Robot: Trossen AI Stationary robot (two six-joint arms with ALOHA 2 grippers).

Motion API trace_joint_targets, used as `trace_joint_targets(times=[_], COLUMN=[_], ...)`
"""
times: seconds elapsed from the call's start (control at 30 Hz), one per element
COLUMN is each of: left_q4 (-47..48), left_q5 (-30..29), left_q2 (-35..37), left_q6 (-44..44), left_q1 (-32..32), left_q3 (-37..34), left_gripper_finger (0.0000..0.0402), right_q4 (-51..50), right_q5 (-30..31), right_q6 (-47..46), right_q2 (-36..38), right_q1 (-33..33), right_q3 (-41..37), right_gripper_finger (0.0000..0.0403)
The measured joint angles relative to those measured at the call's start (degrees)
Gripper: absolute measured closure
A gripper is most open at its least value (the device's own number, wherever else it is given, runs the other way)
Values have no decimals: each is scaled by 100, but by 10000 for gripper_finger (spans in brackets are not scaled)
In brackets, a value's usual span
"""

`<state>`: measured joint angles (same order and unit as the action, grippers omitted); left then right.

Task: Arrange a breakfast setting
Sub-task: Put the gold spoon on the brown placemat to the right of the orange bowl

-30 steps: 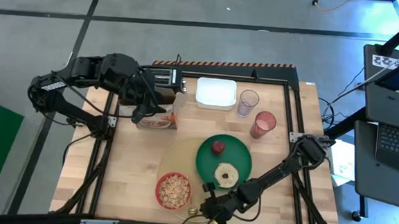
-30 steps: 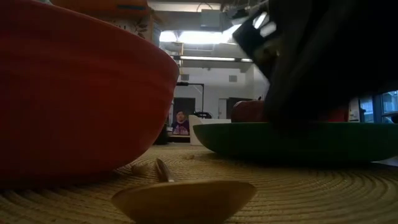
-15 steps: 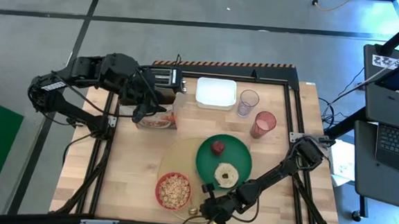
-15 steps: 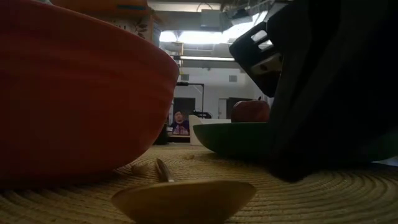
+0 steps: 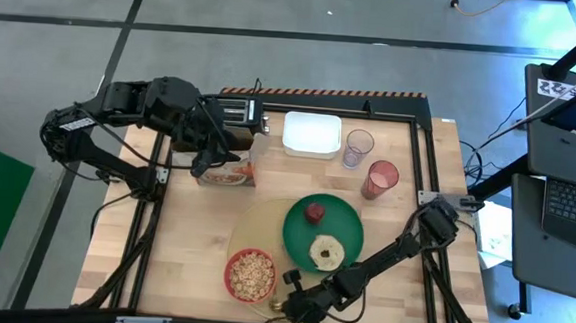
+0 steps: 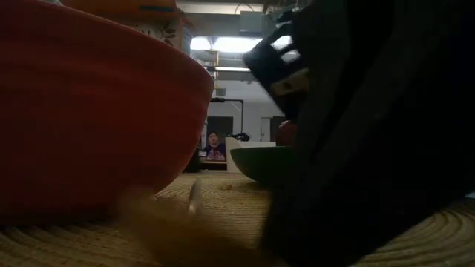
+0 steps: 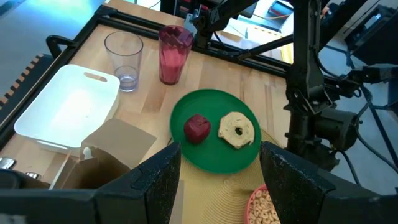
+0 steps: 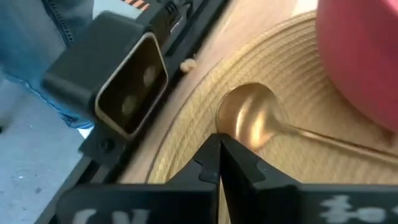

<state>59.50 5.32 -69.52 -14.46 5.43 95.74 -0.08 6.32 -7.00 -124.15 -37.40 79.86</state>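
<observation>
A tan mat [image 5: 256, 232] carries a green plate [image 5: 339, 225] with a red apple [image 5: 314, 212] and a bagel [image 5: 326, 251], and a red bowl [image 5: 251, 275] of cereal. A gold spoon [image 8: 249, 121] lies on the mat near the table's near edge. My right gripper [image 8: 219, 149] is shut, its tip at the spoon's bowl; it also shows in the high view [image 5: 291, 302]. My left gripper [image 7: 219, 168] is open and empty over the open cereal box [image 7: 106, 152] at the far left. The pink cup [image 5: 379, 179] stands at the far right. My right gripper's shut fingertips [image 8: 211, 155] meet the near rim of the spoon's bowl [image 8: 239, 138]. They come slanting down from the table's right side. The spoon lies flat on the mat, its handle [image 8: 323, 140] running past the red bowl [image 8: 360, 56].
A white tray [image 5: 312, 135], a clear glass [image 5: 358, 148] and a black toaster [image 5: 236, 110] stand along the far edge. The low camera's housing [image 8: 124, 81] sits on the frame rail just beyond the mat's near edge.
My right gripper has gone down to the spoon. In the low view it now covers most of the plate and the apple, and the spoon's bowl has gone blurred.
</observation>
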Motion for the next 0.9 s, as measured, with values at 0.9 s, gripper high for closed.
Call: trace_joint_targets(times=[0.9], left_q4=[5], left_q5=[4], left_q2=[0], left_q6=[111], left_q1=[0], left_q3=[0], left_gripper_finger=[189], right_q4=[-822], right_q5=[474], right_q6=[-389], right_q2=[-117], right_q1=[151], right_q3=[421], right_gripper_finger=[397])
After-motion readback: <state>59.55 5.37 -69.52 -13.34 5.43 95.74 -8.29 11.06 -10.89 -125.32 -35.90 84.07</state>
